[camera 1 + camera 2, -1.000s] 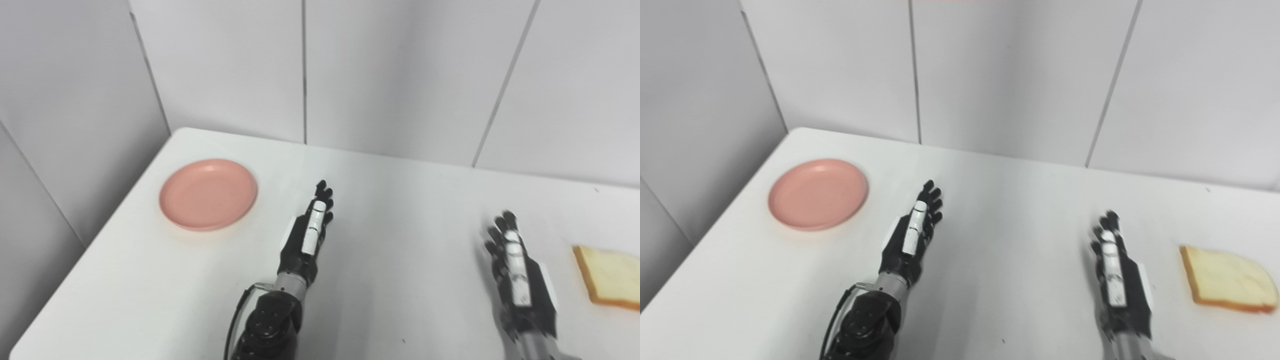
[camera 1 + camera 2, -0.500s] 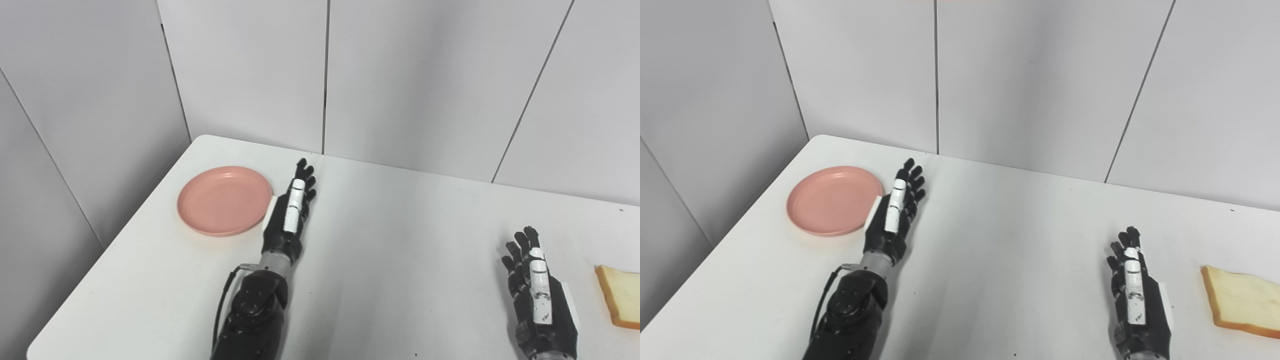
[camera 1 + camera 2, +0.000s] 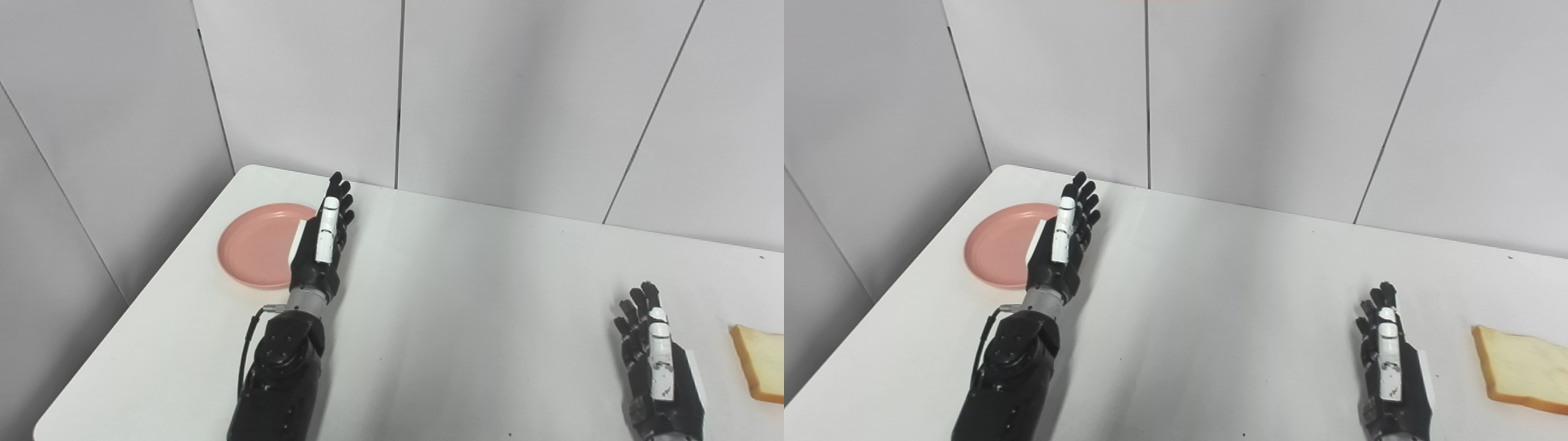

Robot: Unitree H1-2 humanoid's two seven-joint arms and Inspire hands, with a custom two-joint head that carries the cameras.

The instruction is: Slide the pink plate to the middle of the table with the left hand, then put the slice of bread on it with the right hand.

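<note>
A round pink plate (image 3: pixel 257 245) lies empty near the table's far left corner. My left hand (image 3: pixel 323 240) is open, fingers stretched out and edge-on, raised over the plate's right rim and hiding part of it; it also shows in the right eye view (image 3: pixel 1061 242). A slice of bread (image 3: pixel 1522 369) lies flat at the table's right side, cut off by the frame in the left eye view (image 3: pixel 758 370). My right hand (image 3: pixel 1387 367) is open and empty, low at the front right, a short way left of the bread.
The white table (image 3: pixel 478 288) has its left edge just beyond the plate and its back edge against grey wall panels (image 3: pixel 490 92). A wall panel also stands close along the left side.
My left hand has moved left and farther back, from beside the plate to over its right rim. My right hand has hardly moved. One second ago the camera pointed lower and more to the right.
</note>
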